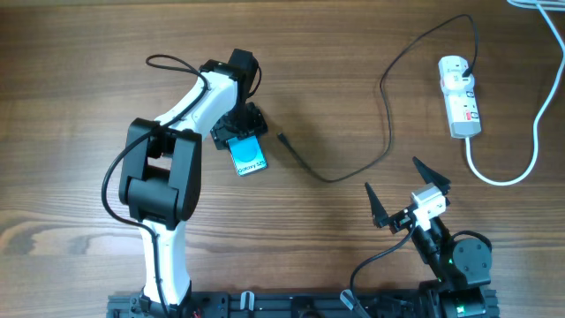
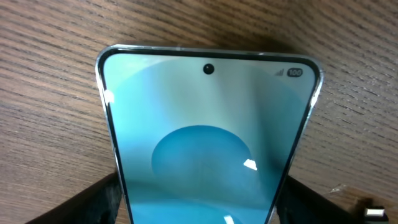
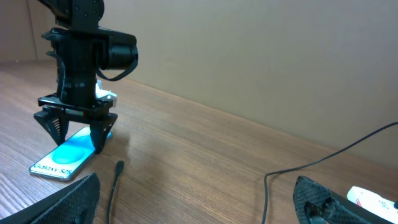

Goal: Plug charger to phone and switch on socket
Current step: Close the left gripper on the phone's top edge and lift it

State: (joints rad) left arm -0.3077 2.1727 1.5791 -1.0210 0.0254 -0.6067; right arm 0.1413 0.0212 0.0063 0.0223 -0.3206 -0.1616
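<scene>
The phone (image 1: 250, 156) lies flat on the wooden table with its turquoise face up, also in the left wrist view (image 2: 208, 124) and the right wrist view (image 3: 65, 158). My left gripper (image 1: 240, 132) stands over its far end, one finger against each long edge (image 3: 78, 140). The charger, a thin black cable (image 1: 353, 172), runs from the socket (image 1: 461, 97) to a free connector tip (image 1: 282, 137) just right of the phone; the tip also shows in the right wrist view (image 3: 118, 167). My right gripper (image 1: 391, 174) is open and empty, near the front right, apart from the cable.
A thick white cord (image 1: 521, 150) loops from the socket toward the right edge and back corner. The black cable arcs across the middle right of the table (image 3: 323, 158). A plain wall stands behind the table in the right wrist view.
</scene>
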